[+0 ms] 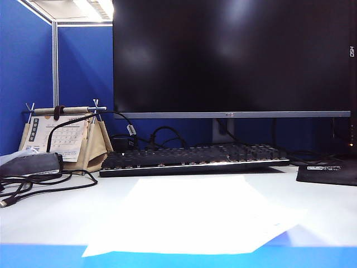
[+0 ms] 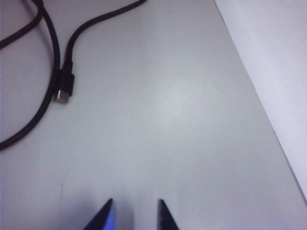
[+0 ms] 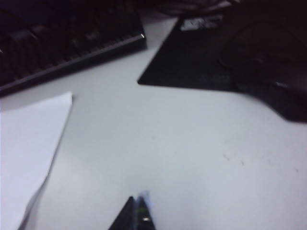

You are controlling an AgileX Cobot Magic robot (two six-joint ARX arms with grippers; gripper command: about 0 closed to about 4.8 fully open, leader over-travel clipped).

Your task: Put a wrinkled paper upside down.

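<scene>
**Paper flat between two idle tools**

The large thin white wrinkled paper lies flat on the pale grey tabletop, just in front of the black keyboard, its long axis running front to back. The left tool hovers over bare tabletop beside the sheet's left edge, tips slightly apart and holding nothing. The right tool, tips together, hangs off the sheet's right side. Both look similarly near.

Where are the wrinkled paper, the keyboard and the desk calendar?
wrinkled paper [image 1: 195,215]: exterior view, middle of the white sheet.
keyboard [image 1: 192,156]: exterior view, middle of the key rows.
desk calendar [image 1: 61,134]: exterior view, its printed grid page.
</scene>
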